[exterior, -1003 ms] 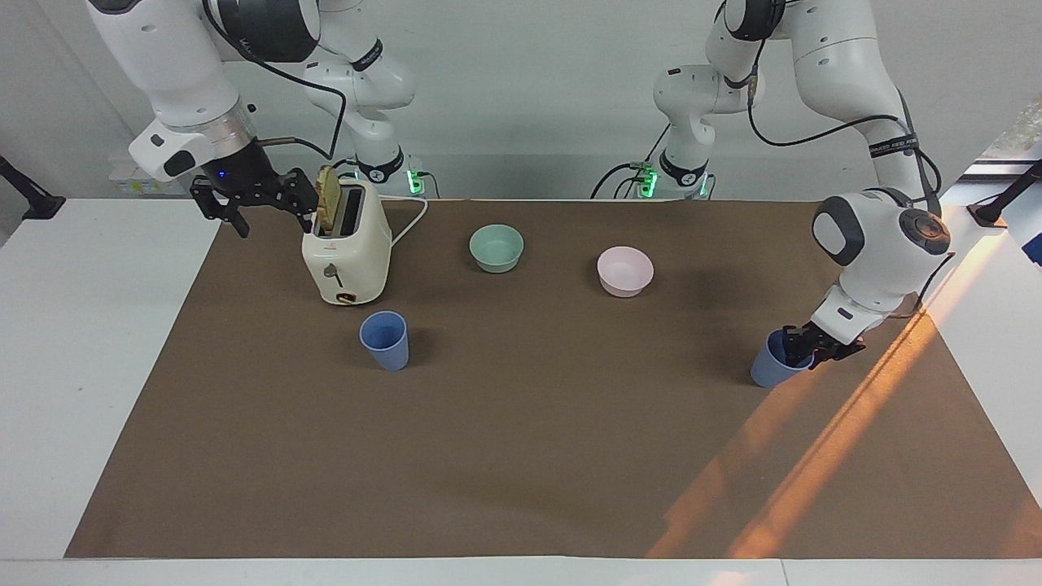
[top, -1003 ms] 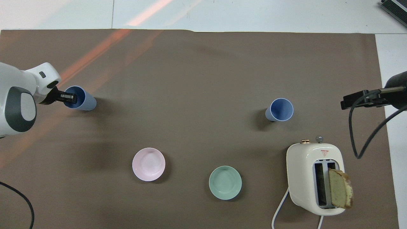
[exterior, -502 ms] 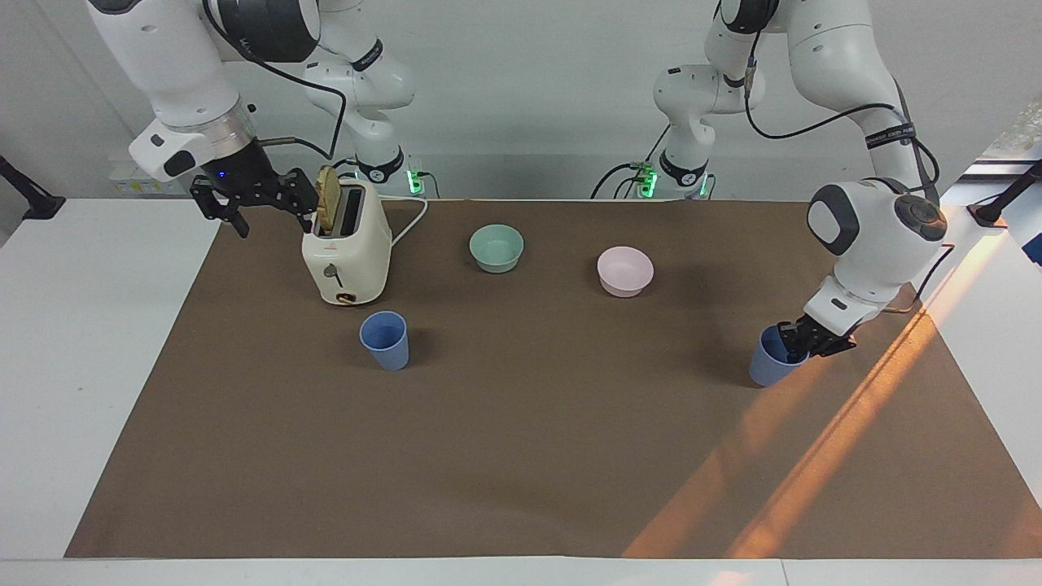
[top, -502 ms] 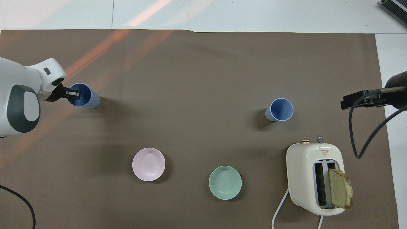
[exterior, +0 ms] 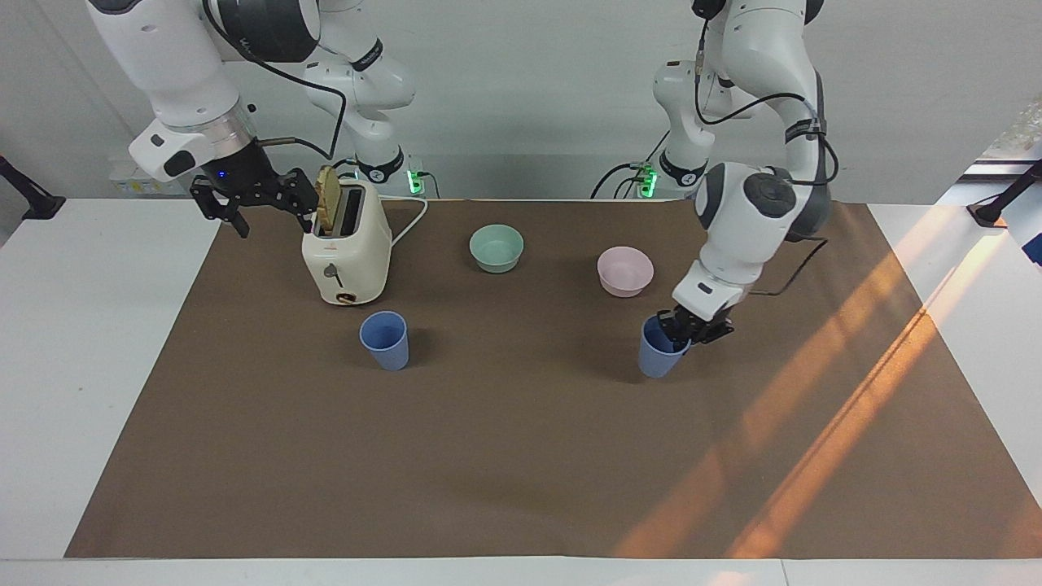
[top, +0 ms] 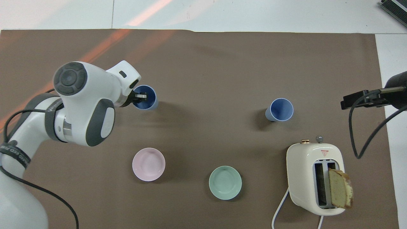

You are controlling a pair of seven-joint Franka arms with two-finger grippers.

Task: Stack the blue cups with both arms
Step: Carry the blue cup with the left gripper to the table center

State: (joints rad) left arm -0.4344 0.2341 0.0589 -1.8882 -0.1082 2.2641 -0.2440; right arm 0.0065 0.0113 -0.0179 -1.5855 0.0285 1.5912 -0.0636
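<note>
left gripper (exterior: 682, 328) clenched on rim of 1 matte periwinkle-blue tapered plastic cup (exterior: 656, 355), upright, mouth up, over brown mat (exterior: 521, 456) | bare mat toward twin blue cup (exterior: 385, 339), upright at toaster's (exterior: 346, 248) 6 o'clock | right gripper (exterior: 254, 198) released, waiting by toaster

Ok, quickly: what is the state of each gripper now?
Left gripper: shut on the rim of a blue cup.
Right gripper: open, holding nothing, beside the toaster.
</note>
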